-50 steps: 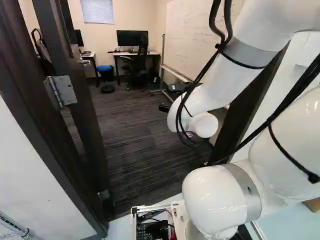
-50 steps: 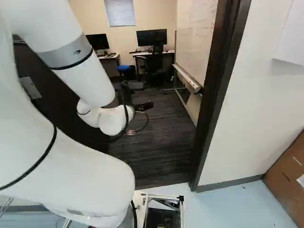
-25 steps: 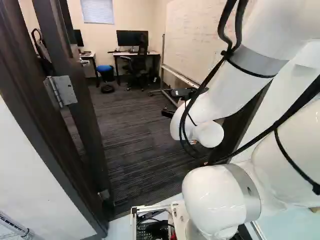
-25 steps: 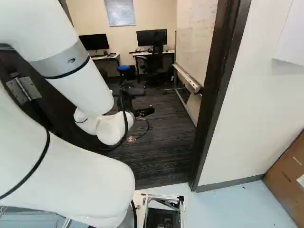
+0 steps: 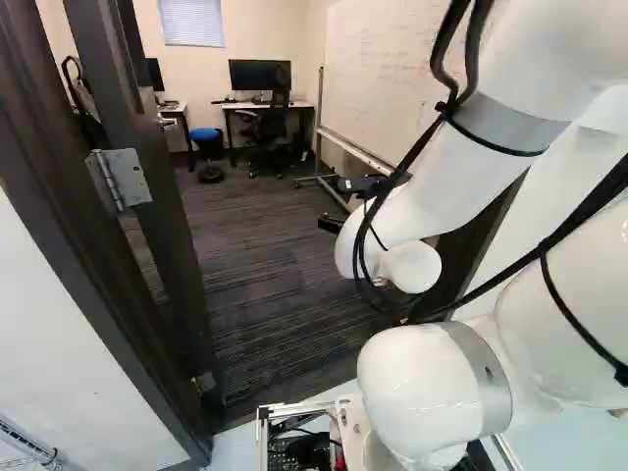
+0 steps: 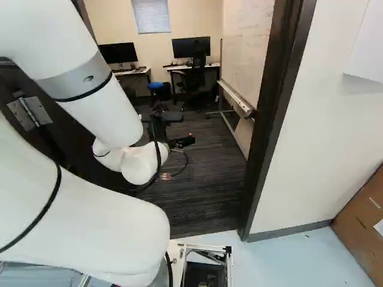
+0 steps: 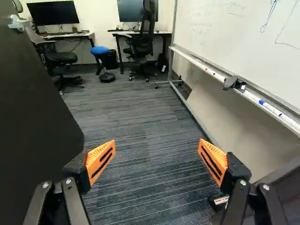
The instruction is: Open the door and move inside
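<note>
At the left of the left base view, the dark door [image 5: 164,235] is swung open, into the room, it seems. Next, the gripper [image 6: 181,142] is held over the carpet [image 7: 145,154], fingers spread wide. Farther right, a whiteboard [image 7: 225,33] is seen.

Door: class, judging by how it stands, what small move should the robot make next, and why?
Probably ease the base forward: the door stands open, carpet shows between it and the frame, and the open gripper holds nothing.
</note>
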